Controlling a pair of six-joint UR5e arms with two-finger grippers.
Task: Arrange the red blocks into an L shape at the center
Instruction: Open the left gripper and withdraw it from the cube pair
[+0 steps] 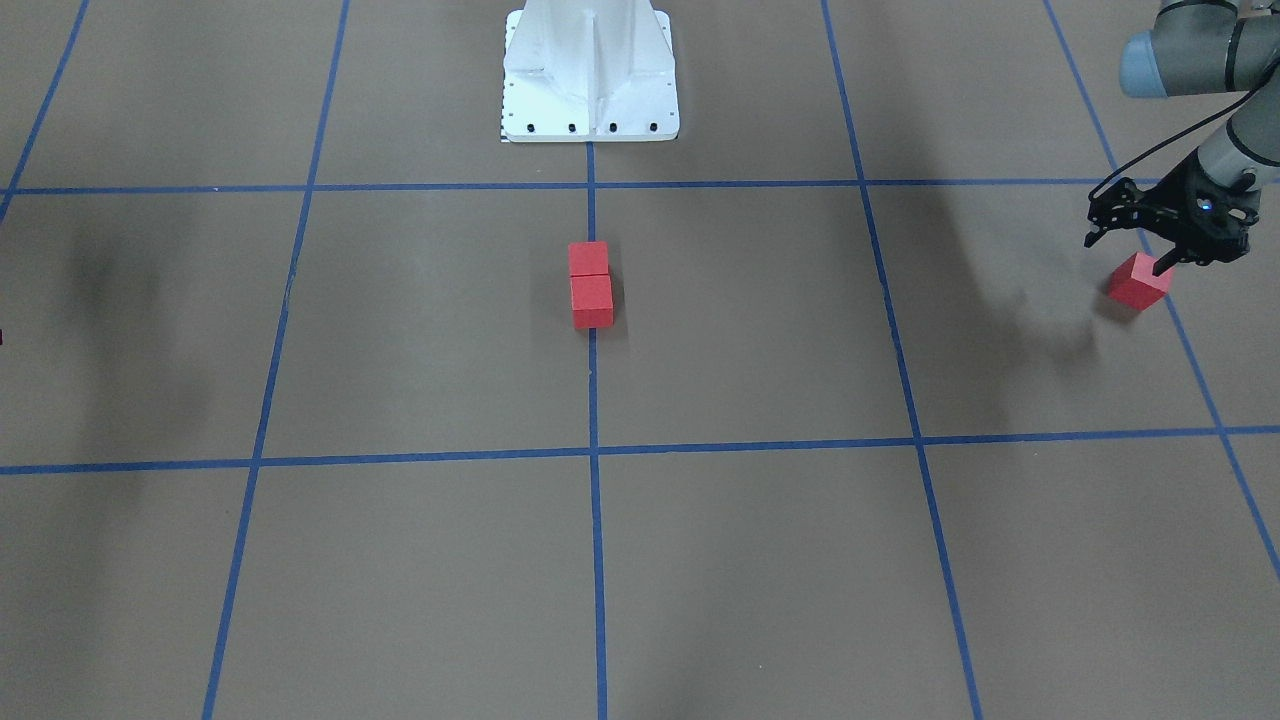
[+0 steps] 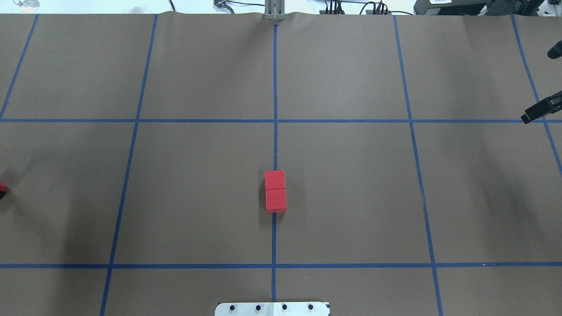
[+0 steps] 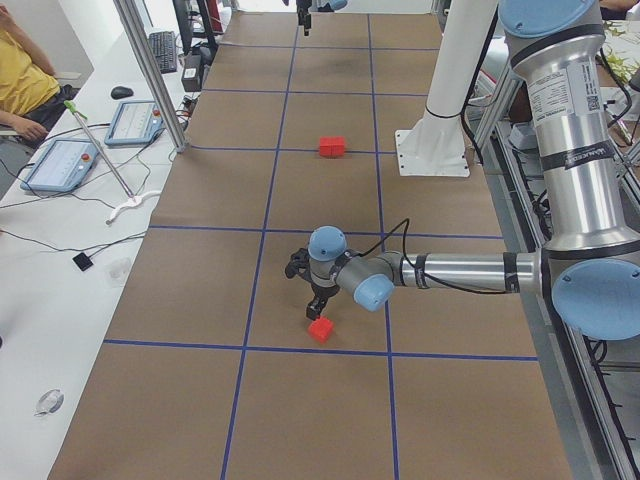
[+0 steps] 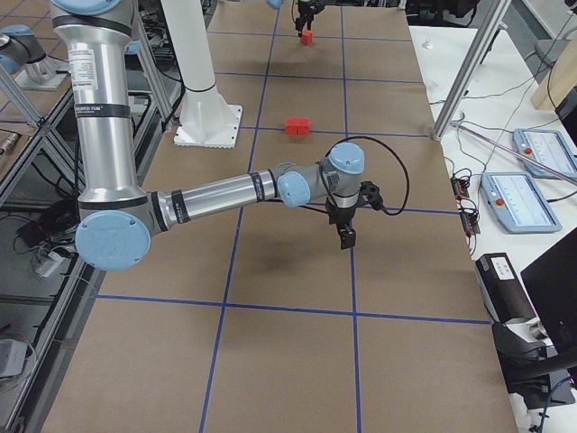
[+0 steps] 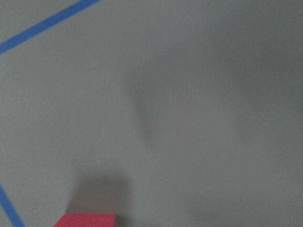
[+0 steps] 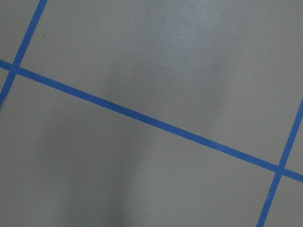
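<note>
Just beneath the left hand (image 1: 1127, 255), open and empty: one lone red block (image 1: 1136, 284).

On flat matte brown surface (image 1: 750, 320) gridded with blue tape, mid-frame: two small bright red matte cubes, upper cube (image 1: 588, 258) touching lower cube (image 1: 592, 302), aligned along middle tape line. Far right of front view: third red cube (image 1: 1136, 283), turned askew, well apart.

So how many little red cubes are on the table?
3. The first cube and second cube touch in a row on the middle blue line. The third cube lies far aside, by the left claw. None seems hidden.
</note>
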